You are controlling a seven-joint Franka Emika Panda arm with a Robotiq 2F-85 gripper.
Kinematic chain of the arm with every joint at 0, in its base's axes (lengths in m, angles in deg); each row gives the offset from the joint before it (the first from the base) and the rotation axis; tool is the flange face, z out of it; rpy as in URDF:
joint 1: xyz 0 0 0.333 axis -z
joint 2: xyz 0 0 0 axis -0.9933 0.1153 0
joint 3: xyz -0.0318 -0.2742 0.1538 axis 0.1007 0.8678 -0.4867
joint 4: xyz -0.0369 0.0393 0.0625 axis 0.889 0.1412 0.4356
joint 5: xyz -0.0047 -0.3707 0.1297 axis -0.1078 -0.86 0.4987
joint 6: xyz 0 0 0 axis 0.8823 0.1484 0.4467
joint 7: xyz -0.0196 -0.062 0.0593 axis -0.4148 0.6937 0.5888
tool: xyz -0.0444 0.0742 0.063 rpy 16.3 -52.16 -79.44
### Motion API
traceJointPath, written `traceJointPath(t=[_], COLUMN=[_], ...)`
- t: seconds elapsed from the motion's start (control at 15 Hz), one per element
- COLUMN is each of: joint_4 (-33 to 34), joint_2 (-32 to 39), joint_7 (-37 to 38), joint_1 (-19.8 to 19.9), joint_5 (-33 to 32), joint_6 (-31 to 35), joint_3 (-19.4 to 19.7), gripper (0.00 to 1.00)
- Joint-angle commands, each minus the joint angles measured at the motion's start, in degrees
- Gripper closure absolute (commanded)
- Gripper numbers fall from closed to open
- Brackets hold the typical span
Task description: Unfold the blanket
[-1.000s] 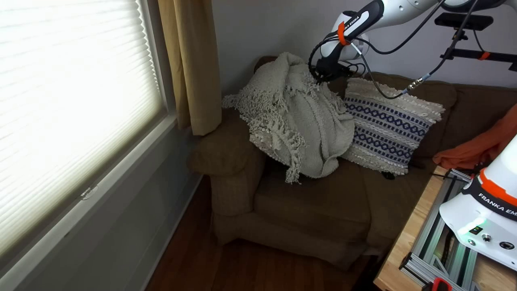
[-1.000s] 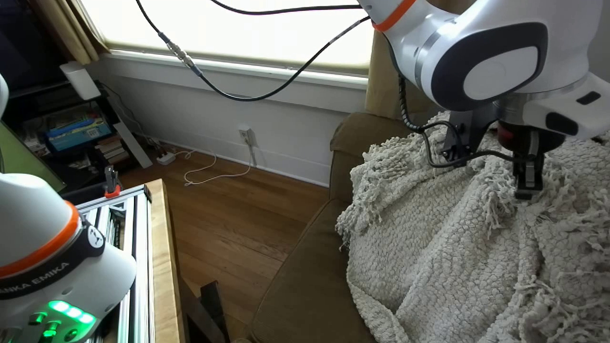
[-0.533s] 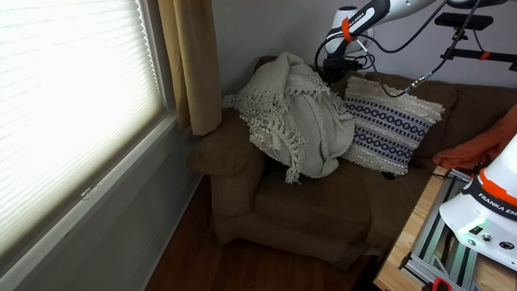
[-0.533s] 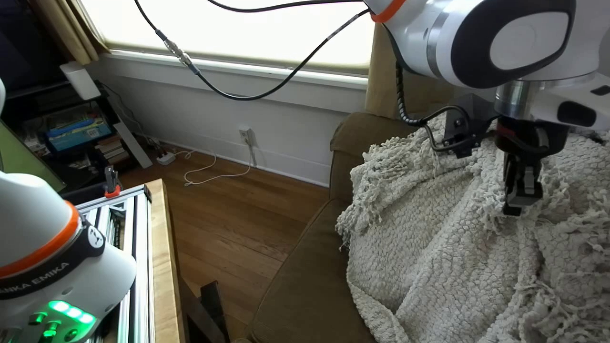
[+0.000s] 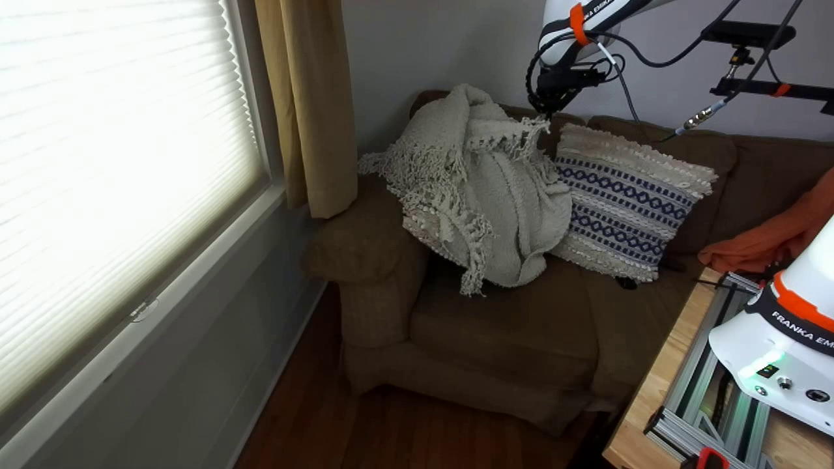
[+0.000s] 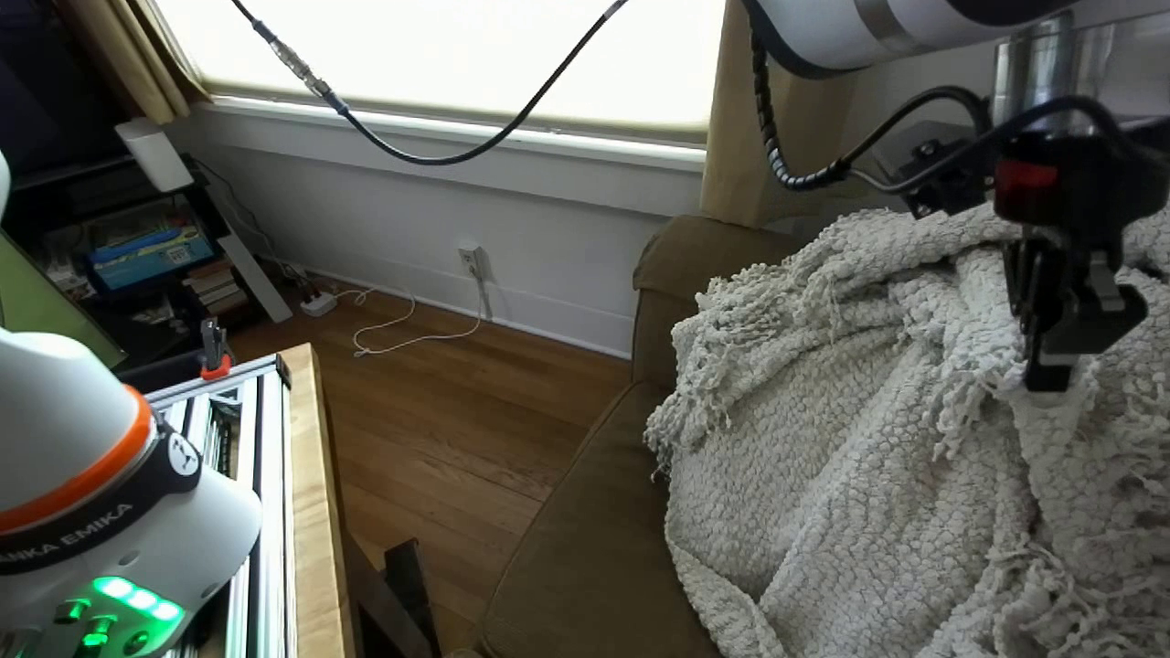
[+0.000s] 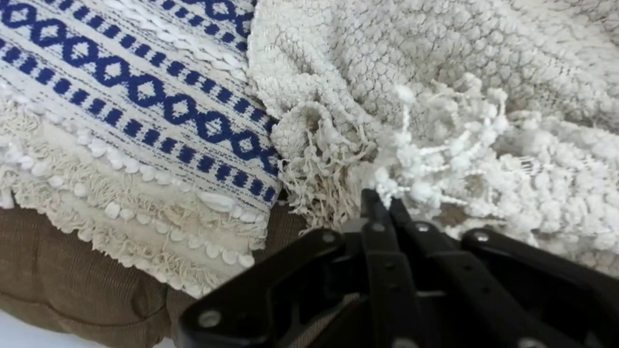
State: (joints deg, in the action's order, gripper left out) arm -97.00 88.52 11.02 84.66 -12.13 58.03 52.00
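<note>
The hand (image 5: 548, 114) pinches the blanket (image 5: 495, 189) tight, between 1 and 2 o'clock in an exterior view. A bit is up; most needs spreading.

Compared with 1 second ago, I've raised my gripper (image 7: 383, 199), and the blanket's fringed edge (image 7: 425, 159) has lifted with it.

The white Franka Panda arm (image 6: 832, 32) has orange bands (image 5: 577, 25), black cables (image 6: 430, 161) and a black Robotiq gripper (image 7: 384, 201) with silver screws (image 7: 210, 318).
</note>
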Motion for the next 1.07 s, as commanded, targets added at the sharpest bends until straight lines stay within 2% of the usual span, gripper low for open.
traceJointPath(t=[0.0,0.53,0.87,1.0], joint_4=[-2.6,-0.6,1.2,2.3], joint_2=[-6.1,-13.5,-15.8,-15.9], joint_7=[-1.0,0.6,3.5,5.5], joint_1=[1.4,3.9,5.4,4.7], joint_5=[-2.4,-1.0,-1.1,-1.5], joint_6=[-0.7,6.6,15.5,18.6], joint_3=[-0.6,-1.2,-0.7,1.0], gripper=[0.99,0.99,0.99,0.99])
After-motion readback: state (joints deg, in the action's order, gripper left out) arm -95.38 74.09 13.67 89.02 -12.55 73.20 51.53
